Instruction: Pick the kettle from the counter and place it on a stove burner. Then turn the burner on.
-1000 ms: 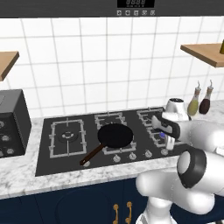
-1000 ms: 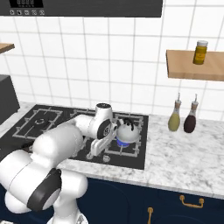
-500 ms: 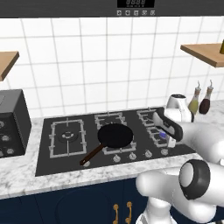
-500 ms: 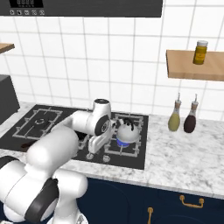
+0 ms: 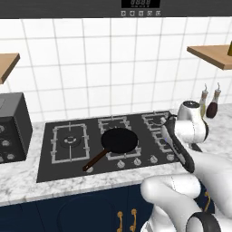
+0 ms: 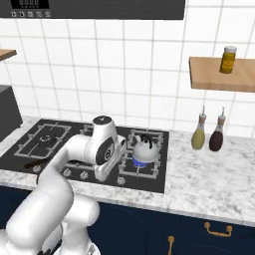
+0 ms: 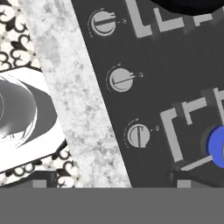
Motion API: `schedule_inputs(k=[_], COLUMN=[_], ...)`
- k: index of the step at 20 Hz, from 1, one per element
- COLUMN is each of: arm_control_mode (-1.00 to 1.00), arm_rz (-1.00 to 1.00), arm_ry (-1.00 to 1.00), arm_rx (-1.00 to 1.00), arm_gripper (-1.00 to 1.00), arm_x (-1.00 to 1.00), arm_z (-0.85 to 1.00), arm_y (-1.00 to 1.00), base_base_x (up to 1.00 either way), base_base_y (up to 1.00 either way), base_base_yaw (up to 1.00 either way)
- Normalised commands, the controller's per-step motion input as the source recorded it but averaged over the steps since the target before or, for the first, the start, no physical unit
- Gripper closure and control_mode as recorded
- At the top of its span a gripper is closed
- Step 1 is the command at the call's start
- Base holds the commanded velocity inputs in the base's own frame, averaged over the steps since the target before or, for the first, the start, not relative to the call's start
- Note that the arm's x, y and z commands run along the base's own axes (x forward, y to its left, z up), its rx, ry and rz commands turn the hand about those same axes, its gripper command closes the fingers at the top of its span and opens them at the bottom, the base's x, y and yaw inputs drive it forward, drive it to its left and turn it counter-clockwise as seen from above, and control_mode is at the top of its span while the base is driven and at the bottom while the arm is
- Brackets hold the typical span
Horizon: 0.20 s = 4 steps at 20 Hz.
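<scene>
Marble counter (image 6: 199,177) carries your stove (image 6: 154,177); the kettle (image 6: 143,148) sits on its right near burner over a blue flame (image 7: 217,148). Just left of it your gripper (image 6: 101,175) hangs above the knobs (image 7: 138,135); you cannot tell its jaw state. A pan (image 5: 118,140) rests mid-stove.

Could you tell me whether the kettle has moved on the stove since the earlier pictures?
No. The kettle sits on the same right-hand burner of the stove, blue flame beneath.
</scene>
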Motion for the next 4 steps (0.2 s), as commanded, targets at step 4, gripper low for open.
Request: schedule_inputs(k=[4], arm_control_mode=[-1.00], arm_rz=[0.00], arm_ry=[-0.16], arm_rx=[0.00], arm_gripper=[-1.00], arm_x=[-0.71], arm_z=[0.00], arm_y=[-0.20], base_base_x=[0.00], base_base_y=[0.00], base_base_yaw=[0.00])
